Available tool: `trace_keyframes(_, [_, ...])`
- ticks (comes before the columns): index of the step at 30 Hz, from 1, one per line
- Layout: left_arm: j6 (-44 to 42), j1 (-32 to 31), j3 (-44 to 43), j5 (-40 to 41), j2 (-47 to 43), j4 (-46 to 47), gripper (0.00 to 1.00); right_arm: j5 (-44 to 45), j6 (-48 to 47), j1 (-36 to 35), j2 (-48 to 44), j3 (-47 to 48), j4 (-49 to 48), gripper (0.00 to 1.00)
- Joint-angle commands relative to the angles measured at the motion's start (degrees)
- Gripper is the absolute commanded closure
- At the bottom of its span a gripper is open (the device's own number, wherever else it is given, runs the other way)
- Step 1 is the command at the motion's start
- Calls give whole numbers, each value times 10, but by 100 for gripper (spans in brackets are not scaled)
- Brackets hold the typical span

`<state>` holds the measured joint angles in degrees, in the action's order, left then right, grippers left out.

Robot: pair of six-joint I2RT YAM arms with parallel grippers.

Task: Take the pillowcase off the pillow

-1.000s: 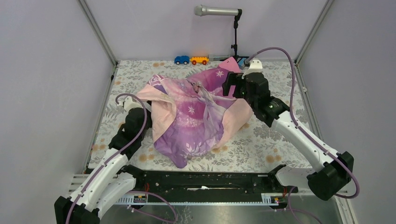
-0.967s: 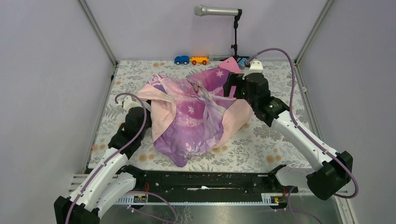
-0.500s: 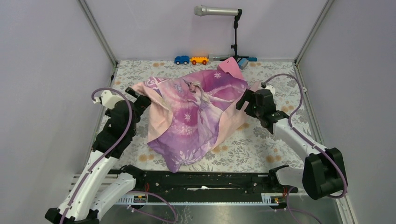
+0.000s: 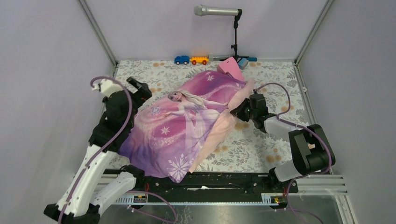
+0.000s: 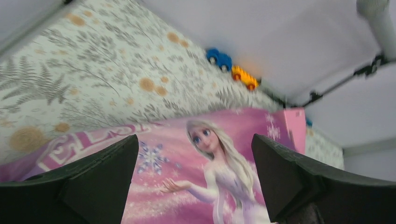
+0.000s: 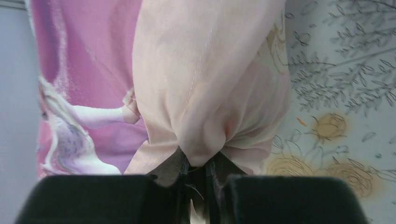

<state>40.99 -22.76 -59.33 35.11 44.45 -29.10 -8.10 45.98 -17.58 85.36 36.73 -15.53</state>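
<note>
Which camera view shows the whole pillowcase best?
Top external: the pillowcase lies spread out, nearly its whole outline visible. Left wrist shows only its princess print; right wrist shows only part of the print and a pale pink fold pinched in the jaws of the right gripper.

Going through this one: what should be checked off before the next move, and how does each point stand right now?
1. Right gripper clamped on pillowcase: ok, pink lining bunched between its fingers.
2. Left gripper holding cloth: not ok, open and empty.
3. Pillow out of the case: cannot tell, no pillow in view.
4. Toy cars clear of the cloth: ok.
5. Cloth clear of the base rail: not ok, near corner reaches it.
</note>
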Motion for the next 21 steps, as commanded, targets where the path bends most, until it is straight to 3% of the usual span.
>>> trace_keyframes(1, [-71,-1,-37,-184,89,17,1,-50,10,-1,-18,30,-22,93])
trace_keyframes(4, [-77,-19,-42,-260,153,8,1,-13,-8,-2,-73,51,33,95])
trace_keyframes(13, [-141,-204,-64,-242,222,59,1,174,-61,-2,-303,156,183,100])
trace_keyframes(19, [-174,-242,-75,-361,214,103,1,197,-80,-2,-328,250,238,100])
trace_keyframes(21, [-194,-288,-72,-347,212,126,1,200,-80,-2,-320,264,243,100])
